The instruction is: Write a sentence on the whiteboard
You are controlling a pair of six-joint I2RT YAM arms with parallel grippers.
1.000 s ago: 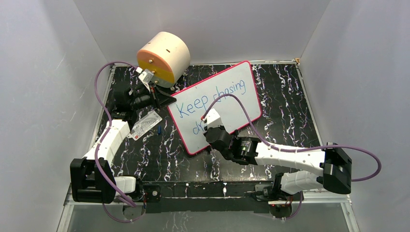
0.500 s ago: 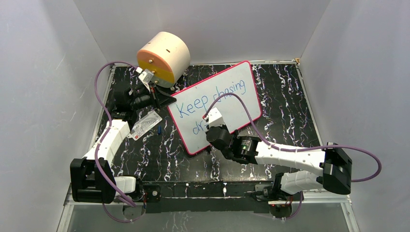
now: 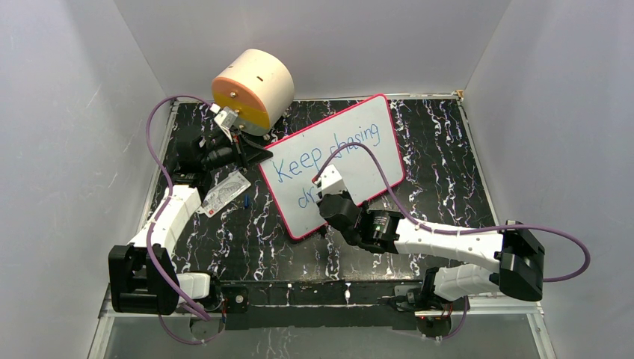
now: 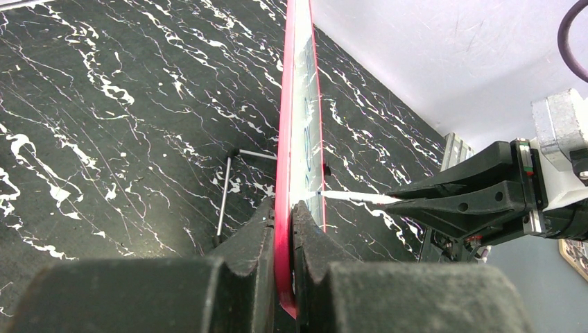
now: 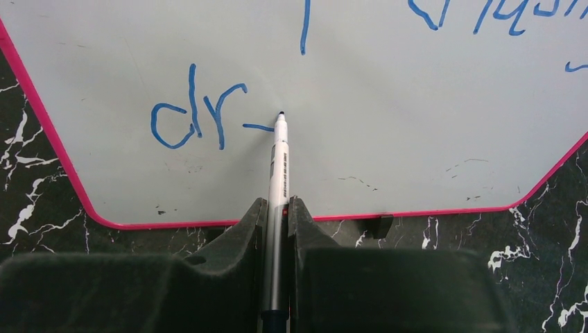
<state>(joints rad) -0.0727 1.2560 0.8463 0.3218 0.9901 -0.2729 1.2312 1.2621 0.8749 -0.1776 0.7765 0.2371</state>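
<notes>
Right fingers (image 5: 239,239) pinch the marker (image 5: 279,159), left fingers (image 4: 253,243) the whiteboard (image 4: 305,125) edge; a board slip could skew the sentence (image 5: 193,104).

Black marbled table (image 3: 448,164): whiteboard (image 3: 290,198) propped, printed card (image 3: 224,193), blue cap (image 3: 246,202).
</notes>
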